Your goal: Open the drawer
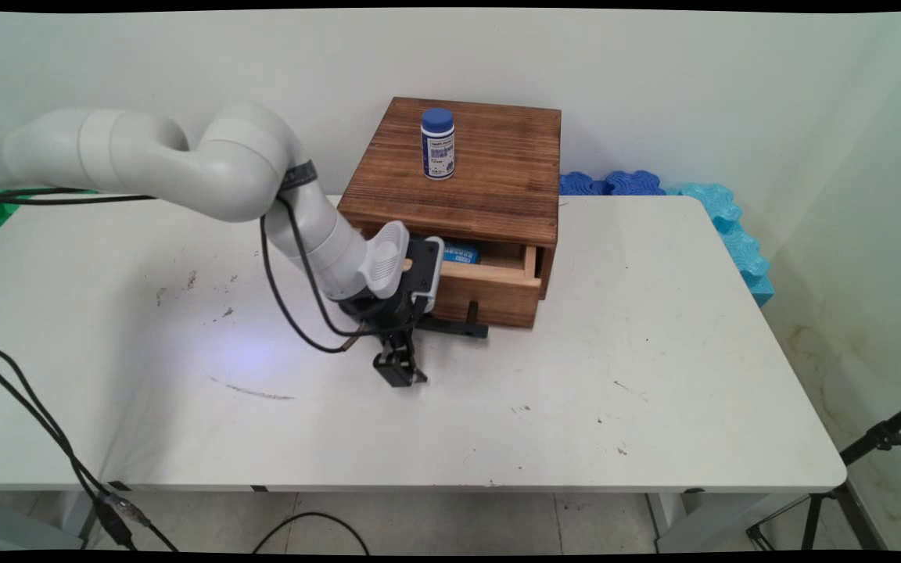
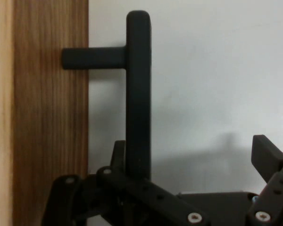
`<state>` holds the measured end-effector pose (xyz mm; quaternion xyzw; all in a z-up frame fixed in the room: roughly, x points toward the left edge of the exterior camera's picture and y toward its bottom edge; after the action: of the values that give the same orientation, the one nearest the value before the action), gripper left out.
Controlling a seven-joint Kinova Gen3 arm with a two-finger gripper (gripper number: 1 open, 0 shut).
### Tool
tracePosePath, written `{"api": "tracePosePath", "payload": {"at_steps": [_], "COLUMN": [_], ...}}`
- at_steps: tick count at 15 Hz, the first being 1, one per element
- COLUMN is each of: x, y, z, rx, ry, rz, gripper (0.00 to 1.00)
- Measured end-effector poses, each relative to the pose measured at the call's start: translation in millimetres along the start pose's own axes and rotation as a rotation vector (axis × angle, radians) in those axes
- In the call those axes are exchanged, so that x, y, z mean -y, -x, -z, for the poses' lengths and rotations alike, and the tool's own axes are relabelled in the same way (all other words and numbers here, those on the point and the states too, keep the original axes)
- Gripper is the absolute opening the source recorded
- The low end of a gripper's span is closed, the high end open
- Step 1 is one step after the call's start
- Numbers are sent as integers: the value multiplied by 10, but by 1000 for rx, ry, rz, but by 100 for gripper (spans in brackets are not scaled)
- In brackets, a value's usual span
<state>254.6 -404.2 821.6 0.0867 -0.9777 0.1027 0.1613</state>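
Wooden drawer (image 1: 489,285) part-open, black handle (image 2: 137,94) beside spread fingers (image 2: 269,157).

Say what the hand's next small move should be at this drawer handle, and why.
Probably a small pull away from the drawer front, opening the drawer further. The hand is open, and the bar lies right beside one finger, far from the other finger; the near finger is hooked behind it and can pull it without closing.

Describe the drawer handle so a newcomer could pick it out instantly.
Find the wooden box at the table's far side; its drawer stands partly open. The handle is the black bar across the drawer's front, the only black fitting on the wood, beside the gripper.
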Motion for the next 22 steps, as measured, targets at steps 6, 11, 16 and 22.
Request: {"api": "tracePosePath", "payload": {"at_steps": [6, 11, 16, 22], "x": [-349, -612, -851, -1116], "y": [101, 130, 117, 108], "z": [89, 145, 198, 247], "rx": [-7, -21, -35, -41], "ry": [29, 47, 64, 87], "rz": [0, -10, -11, 8], "gripper": [100, 100, 100, 100]}}
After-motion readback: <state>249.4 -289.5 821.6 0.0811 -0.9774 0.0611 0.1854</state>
